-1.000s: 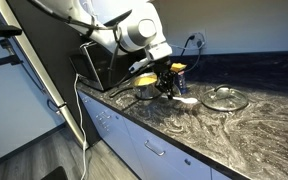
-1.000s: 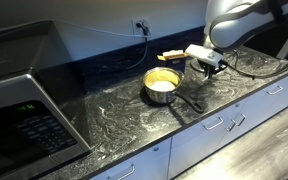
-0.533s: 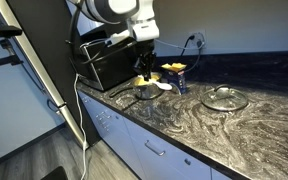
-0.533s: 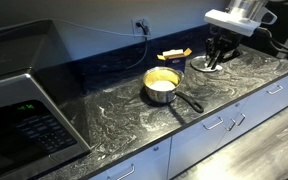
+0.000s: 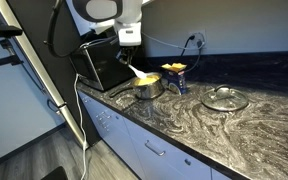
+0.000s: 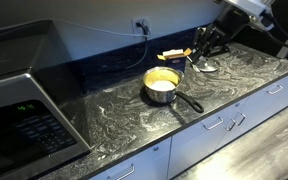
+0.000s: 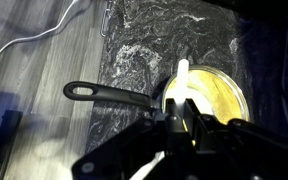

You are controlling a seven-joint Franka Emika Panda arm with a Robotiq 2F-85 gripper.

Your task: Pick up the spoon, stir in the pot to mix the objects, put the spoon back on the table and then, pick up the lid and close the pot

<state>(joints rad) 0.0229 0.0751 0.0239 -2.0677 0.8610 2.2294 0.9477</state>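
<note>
Rising since the earlier frame, the gripper [image 5: 128,60] hangs higher in an exterior view, fingers clamped tight on the spoon [image 5: 139,75], which slants down toward the pot [image 5: 149,90]. In an exterior view the gripper [image 6: 206,45] has neared the pot [image 6: 162,85]. In the wrist view the spoon [image 7: 182,85] lies lengthwise up-frame, tip at the pot's rim beside the yellow objects [image 7: 219,95].

Blue-grey wall [image 6: 84,22] w/ outlet [image 6: 141,25], pale cab. drawers [image 5: 149,150], grey wood floor [image 5: 29,155]
</note>
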